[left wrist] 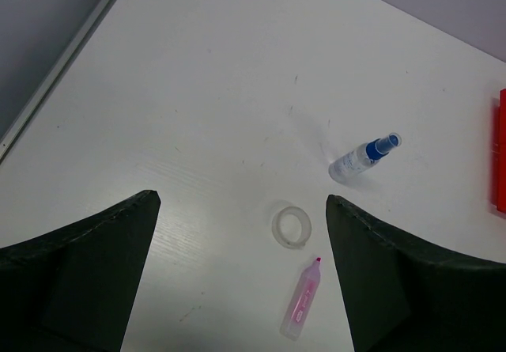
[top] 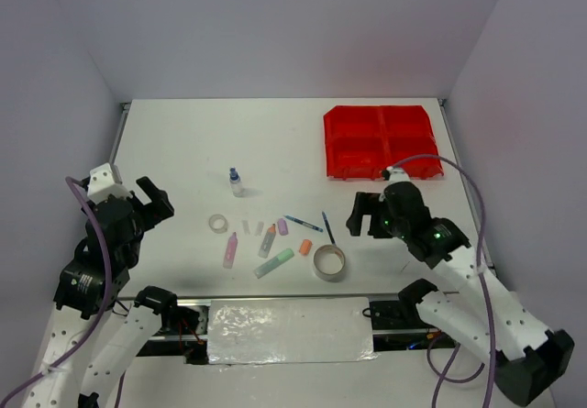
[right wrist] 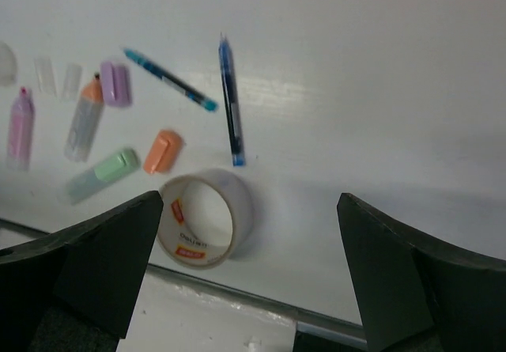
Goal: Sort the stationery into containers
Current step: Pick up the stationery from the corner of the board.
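Step in hand, as I am reading it: the start of the sort, at the first pick, with nothing lifted. The stationery is lying in a loose cluster on the table [top: 183, 142], in front of the arm bases. The red bins [top: 383, 138] are sitting at the far right. I am seeing nothing inside them from above, though their walls are hiding part of the floors.

The right gripper [top: 359, 217] is hovering over the table just right of the cluster, between it and the bins. Its fingers are spread wide and carrying nothing. Its wrist camera is looking down on the large tape roll [right wrist: 241, 210], with the blue pen [right wrist: 230, 103] just beyond it and the teal pen [right wrist: 168, 79] further left. I am judging the roll or the blue pen to be the nearest candidate. The next move is calling for a descent, one finger on each side of the roll's wall or the pen's barrel, then a squeeze and a short carry back to the bins.

The left gripper [top: 154, 199] is hanging at the left, well apart from the cluster and angled towards the table's middle, with its jaws wide apart and empty. Its camera is taking in the small clear tape ring [left wrist: 292, 243], the pink highlighter [left wrist: 300, 308] and the blue-capped bottle [left wrist: 360, 158]. I am expecting this arm to face a long reach across to the bins.
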{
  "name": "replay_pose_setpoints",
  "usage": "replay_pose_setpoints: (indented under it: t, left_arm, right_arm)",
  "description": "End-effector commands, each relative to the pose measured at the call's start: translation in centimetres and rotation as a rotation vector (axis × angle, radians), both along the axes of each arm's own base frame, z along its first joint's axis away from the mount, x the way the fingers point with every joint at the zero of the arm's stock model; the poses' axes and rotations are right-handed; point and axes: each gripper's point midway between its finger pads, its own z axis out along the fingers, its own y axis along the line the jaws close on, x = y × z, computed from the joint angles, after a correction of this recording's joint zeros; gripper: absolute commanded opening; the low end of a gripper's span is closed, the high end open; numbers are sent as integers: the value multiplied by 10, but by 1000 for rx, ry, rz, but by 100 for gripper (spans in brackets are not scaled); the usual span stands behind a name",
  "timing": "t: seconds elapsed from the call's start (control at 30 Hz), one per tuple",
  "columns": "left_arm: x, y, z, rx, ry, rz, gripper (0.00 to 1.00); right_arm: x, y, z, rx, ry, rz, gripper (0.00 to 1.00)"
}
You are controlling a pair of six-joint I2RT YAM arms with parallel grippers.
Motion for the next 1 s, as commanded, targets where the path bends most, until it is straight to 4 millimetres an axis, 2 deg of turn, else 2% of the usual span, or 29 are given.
replay_pose_setpoints:
  t: [0.0, 0.07, 0.1, 0.17, 0.2, 0.27, 0.3, 0.37, 0.43, 0.57, 0.73, 0.87, 0.93, 0.97]
  left_arm:
    - [7, -5, 15, -1, -45, -27, 99]
    - [7, -6, 14, 0, -41, -30, 99]
    - [7, -7, 14, 0, -43, -37, 99]
    - [7, -8, 14, 1, -44, -47, 99]
    - [8, -9, 14, 2, -43, -52, 99]
    - [9, -10, 13, 2, -39, -60, 99]
    - [9, -11, 14, 4, -40, -62, 99]
    - [9, -11, 13, 5, -36, -67, 99]
    - [10, -12, 12, 5, -35, -74, 100]
    - [9, -12, 13, 6, -38, -73, 99]
    - [9, -12, 14, 6, -42, -71, 99]
    - [10, -13, 12, 7, -33, -76, 99]
    - [11, -14, 11, 10, -27, -81, 99]
    - [12, -14, 11, 10, -26, -81, 100]
  right_arm:
    - [2, 19, -10, -19, 13, 30, 100]
    - [-1, 28, -29, -55, 77, 60, 95]
    - [-5, 37, -42, -82, 114, 93, 90]
    - [-8, 45, -52, -105, 138, 88, 86]
    - [-12, 49, -61, -131, 156, 102, 81]
    - [-10, 54, -66, -131, 151, 94, 75]
    - [-10, 59, -69, -125, 151, 106, 68]
    - [-12, 65, -74, -116, 165, 121, 66]
    - [-14, 68, -81, -136, 181, 135, 59]
    - [-18, 69, -98, -171, 218, 141, 58]
    - [-23, 65, -106, -188, 234, 134, 54]
    - [-29, 58, -113, -207, 247, 123, 43]
    - [-32, 59, -115, -197, 250, 123, 43]
    - [-34, 58, -117, -198, 254, 123, 39]
